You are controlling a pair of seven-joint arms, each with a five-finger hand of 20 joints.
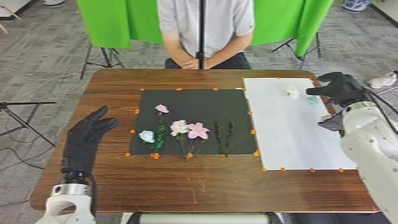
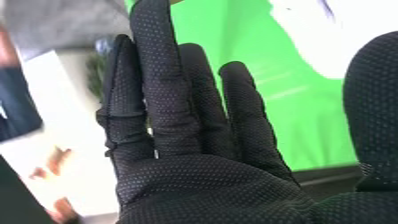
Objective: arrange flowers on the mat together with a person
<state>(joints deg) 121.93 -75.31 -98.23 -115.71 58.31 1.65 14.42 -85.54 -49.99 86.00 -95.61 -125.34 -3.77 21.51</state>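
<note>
With pink and white flowers (image 1: 198,131) laid on the dark mat (image 1: 204,104) mid-frame, picking another seems in hand: the right hand (image 1: 340,92), upper right, fingers straight and empty, should next lower and pinch the pale flower (image 1: 292,92) just beside it.
</note>
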